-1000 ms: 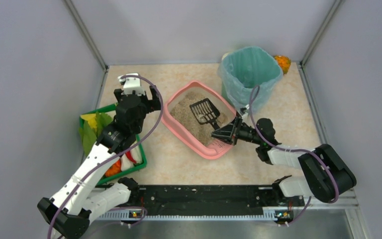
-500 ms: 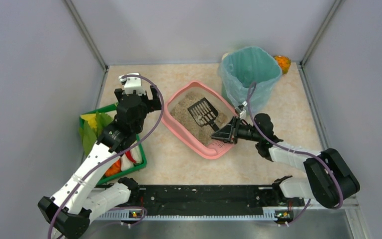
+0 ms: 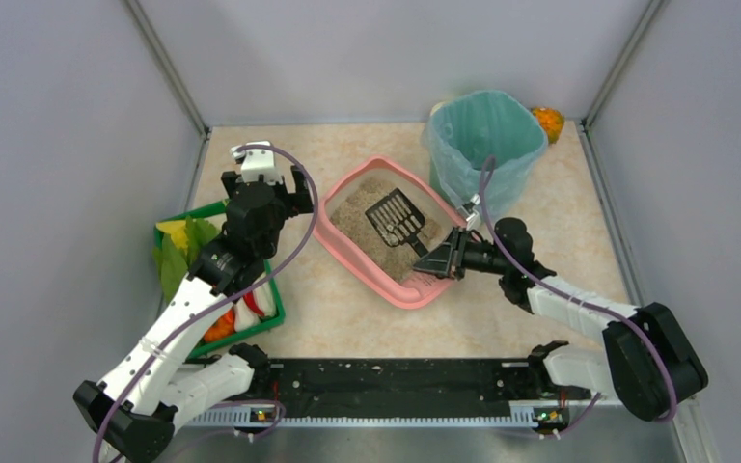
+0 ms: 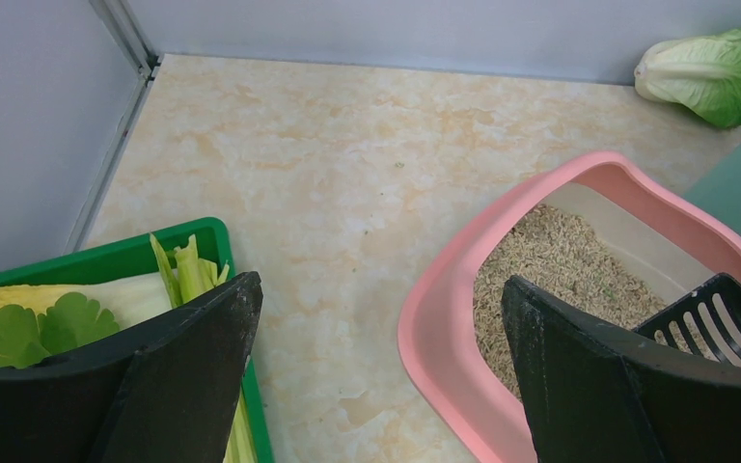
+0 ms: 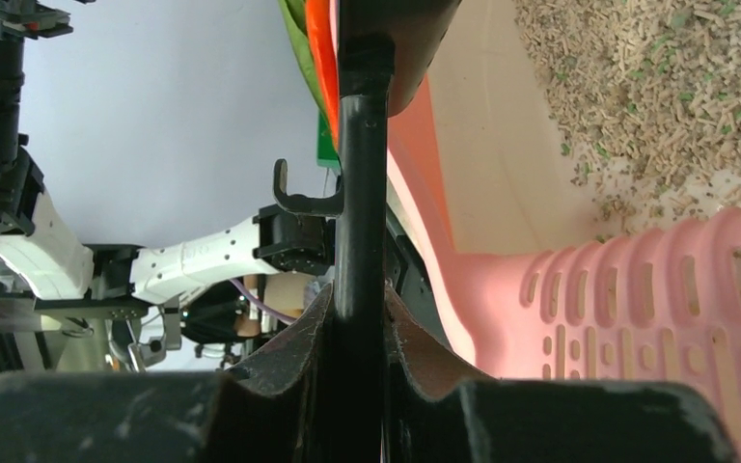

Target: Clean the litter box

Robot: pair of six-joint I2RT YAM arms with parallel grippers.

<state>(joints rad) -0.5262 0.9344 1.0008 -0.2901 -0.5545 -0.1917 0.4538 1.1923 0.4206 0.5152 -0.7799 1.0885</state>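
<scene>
The pink litter box (image 3: 340, 247) with beige litter sits mid-table; its slotted ledge (image 5: 637, 309) is at the near right end. A black slotted scoop (image 3: 396, 216) is held above the litter. My right gripper (image 3: 441, 258) is shut on the scoop's handle (image 5: 362, 193), over the ledge; in the right wrist view the right gripper (image 5: 359, 318) has both fingers pressed on the handle. My left gripper (image 3: 265, 188) is open and empty, left of the box. In the left wrist view the left gripper (image 4: 376, 318) hangs above bare floor beside the box rim (image 4: 444, 318).
A tall teal-lined bin (image 3: 487, 135) stands behind the box at the right, with an orange item (image 3: 547, 121) behind it. A green tray (image 3: 207, 206) of vegetables lies at the left. A cabbage (image 4: 714, 68) lies by the back wall. Walls close in on three sides.
My right arm's forearm and elbow have swung a little to the right; the scoop has barely moved above the litter. The left arm has not moved.
</scene>
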